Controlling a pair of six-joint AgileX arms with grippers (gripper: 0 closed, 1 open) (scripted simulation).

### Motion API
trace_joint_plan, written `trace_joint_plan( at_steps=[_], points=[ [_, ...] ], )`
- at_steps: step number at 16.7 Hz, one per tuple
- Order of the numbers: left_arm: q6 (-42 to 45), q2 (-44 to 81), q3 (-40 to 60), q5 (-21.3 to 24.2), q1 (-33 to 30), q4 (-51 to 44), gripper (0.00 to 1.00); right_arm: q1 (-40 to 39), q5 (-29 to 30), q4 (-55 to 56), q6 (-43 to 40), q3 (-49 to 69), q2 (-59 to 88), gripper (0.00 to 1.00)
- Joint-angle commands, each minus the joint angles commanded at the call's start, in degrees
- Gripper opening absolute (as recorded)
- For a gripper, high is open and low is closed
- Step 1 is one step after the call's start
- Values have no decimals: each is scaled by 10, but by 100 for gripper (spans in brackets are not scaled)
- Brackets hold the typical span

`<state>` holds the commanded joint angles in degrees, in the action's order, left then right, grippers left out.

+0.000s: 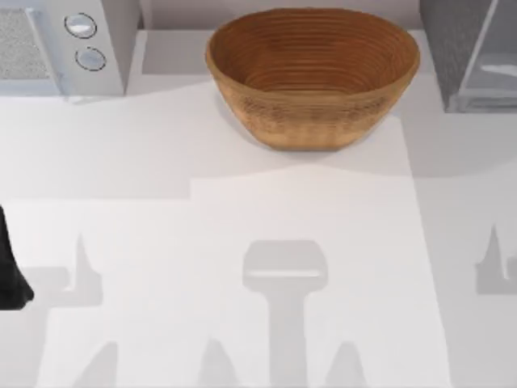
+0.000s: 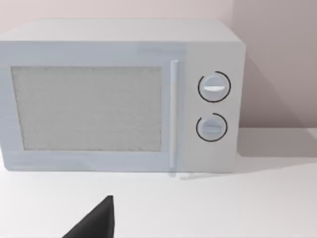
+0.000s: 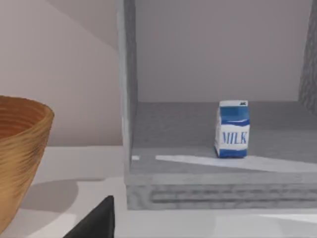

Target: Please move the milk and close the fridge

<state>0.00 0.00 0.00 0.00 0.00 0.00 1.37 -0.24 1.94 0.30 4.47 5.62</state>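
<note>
The small blue-and-white gabled milk carton [image 3: 232, 130] stands upright inside the open dark grey speckled fridge [image 1: 456, 48] at two o'clock, awaiting removal; I cannot tell either arm's jaws.

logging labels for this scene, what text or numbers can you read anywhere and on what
"MILK": white letters on the blue front of the milk, standing inside the open fridge.
A small dark mark on the carton's top edge: too small to read.
The microwave and its two knobs: no readable text.

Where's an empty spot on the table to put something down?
The wide white table in front of the woven bowl is bare. At the back it is crowded: microwave left, bowl middle, fridge right, holding the milk.
</note>
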Motion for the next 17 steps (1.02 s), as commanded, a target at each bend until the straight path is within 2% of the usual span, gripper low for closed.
trace_joint_plan(
  at_steps=[4, 11, 14, 17],
  points=[
    [0, 0, 0, 0, 0, 0, 100, -14, 2, -19, -3, -45, -56, 100],
    [0, 0, 0, 0, 0, 0, 100, -11, 3, -38, -2, -32, -68, 100],
    [0, 0, 0, 0, 0, 0, 100, -11, 4, -111, -2, 6, -114, 100],
    [0, 0, 0, 0, 0, 0, 100, -11, 5, -232, -4, 62, -182, 100]
  ],
)
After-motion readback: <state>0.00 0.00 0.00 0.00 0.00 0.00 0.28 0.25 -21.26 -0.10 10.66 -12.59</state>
